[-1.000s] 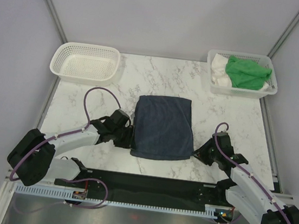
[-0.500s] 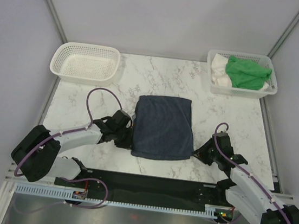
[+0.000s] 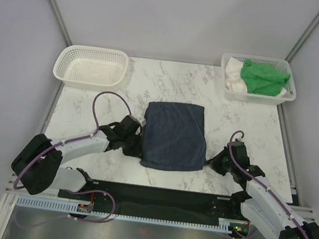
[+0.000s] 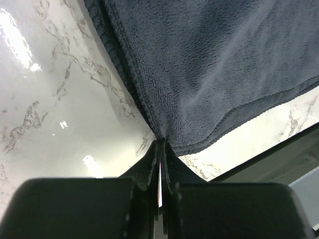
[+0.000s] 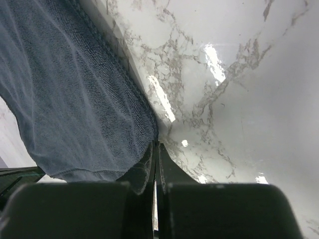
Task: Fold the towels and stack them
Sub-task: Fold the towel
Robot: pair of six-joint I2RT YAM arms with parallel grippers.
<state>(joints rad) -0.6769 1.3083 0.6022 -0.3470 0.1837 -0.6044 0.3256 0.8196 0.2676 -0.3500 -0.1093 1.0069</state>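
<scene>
Folded navy towel (image 3: 175, 136) centred on marble tabletop (image 3: 247, 118), long axis 12 to 6 o'clock, near corners pinched between closed left fingers (image 4: 157, 149) at 8 o'clock and closed right fingers (image 5: 152, 149) at 4 o'clock, each arm equally near, likely set for folding toward 12 o'clock.

You see only a bit of the white towel (image 3: 232, 76); the green towel (image 3: 262, 77) covers the rest. The navy towel (image 4: 214, 64) runs off both wrist pictures.
</scene>
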